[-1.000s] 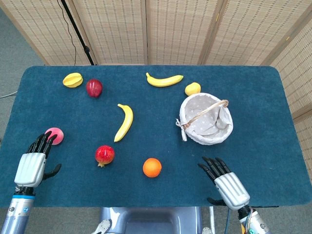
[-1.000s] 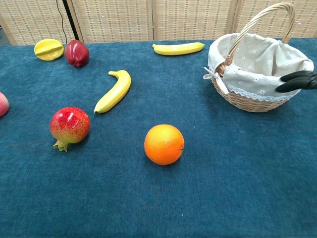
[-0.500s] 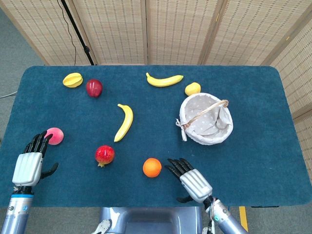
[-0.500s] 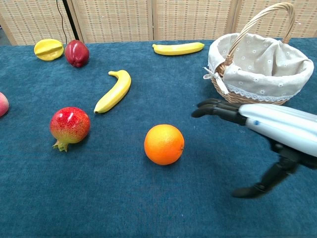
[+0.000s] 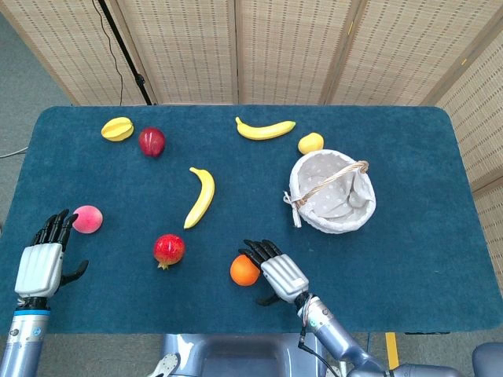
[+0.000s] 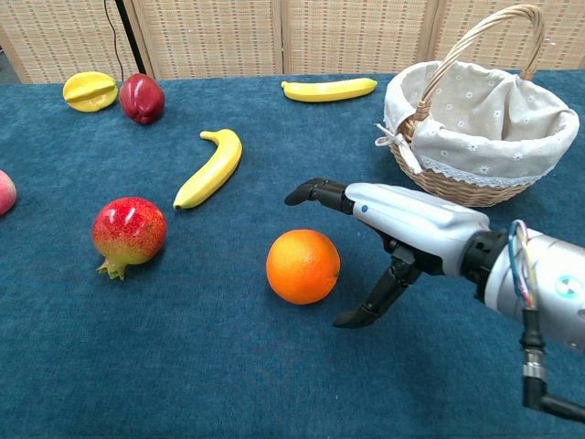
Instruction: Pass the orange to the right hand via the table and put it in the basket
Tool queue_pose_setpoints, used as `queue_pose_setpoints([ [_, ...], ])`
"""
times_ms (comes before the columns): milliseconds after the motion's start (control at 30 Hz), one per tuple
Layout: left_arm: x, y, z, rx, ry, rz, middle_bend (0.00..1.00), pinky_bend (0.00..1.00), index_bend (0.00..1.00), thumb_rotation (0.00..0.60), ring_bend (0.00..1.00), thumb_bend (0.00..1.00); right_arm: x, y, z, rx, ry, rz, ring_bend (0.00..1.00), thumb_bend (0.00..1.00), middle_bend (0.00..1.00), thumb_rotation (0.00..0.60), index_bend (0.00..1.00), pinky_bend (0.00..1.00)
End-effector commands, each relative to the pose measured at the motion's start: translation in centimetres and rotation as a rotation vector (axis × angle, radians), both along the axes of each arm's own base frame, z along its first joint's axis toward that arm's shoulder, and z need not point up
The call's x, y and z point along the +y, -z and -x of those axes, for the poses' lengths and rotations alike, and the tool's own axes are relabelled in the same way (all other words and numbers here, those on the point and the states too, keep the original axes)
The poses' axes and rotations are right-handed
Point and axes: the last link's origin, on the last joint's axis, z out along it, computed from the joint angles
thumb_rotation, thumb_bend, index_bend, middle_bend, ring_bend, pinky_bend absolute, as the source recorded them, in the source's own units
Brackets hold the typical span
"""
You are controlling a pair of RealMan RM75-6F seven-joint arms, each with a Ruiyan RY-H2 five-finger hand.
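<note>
Reaching low over the tabletop (image 5: 409,259), the right robot hand (image 6: 388,229) spreads empty, fingers apart, just beside the orange (image 6: 303,266).

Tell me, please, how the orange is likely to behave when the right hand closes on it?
The orange is round and lies free on the flat blue table, so a nudge would probably roll it. It looks firm, so the open right hand beside it should grip it without crushing it.

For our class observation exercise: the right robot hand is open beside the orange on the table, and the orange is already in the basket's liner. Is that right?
Not quite. The orange lies on the table, not in the basket; the chest view shows it. The right robot hand is indeed open beside it.
</note>
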Motion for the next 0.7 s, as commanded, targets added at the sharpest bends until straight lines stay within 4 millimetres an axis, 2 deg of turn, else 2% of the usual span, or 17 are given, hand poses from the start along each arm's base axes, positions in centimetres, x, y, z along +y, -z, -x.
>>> queue_pose_setpoints([
  [33,0.1,0.0,0.1,0.001,-0.004,0.001,0.05,0.18,0.1,0.6,0.04,0.24,-0.1,0.7,-0.5,-0.023,0.016,-0.014,0.0,0.03,0.0,0.6,0.07,0.0],
  [433,0.4,-0.1,0.7,-0.009,-0.024,0.0,0.05,0.18,0.1,0.6,0.04,0.24,0.2,2.9,-1.8,-0.085,0.057,-0.079,0.0,0.03,0.01,0.6,0.1,0.0],
  [600,0.3,-0.3,0.7,-0.018,-0.024,-0.001,0.05,0.18,0.1,0.6,0.04,0.24,0.0,4.5,-1.1,-0.112,0.119,-0.116,0.01,0.03,0.03,0.6,0.12,0.01],
  [700,0.3,-0.3,0.7,-0.022,-0.024,0.004,0.05,0.18,0.1,0.6,0.04,0.24,-0.2,4.9,-0.8,-0.162,0.155,-0.118,0.05,0.03,0.07,0.6,0.16,0.06],
])
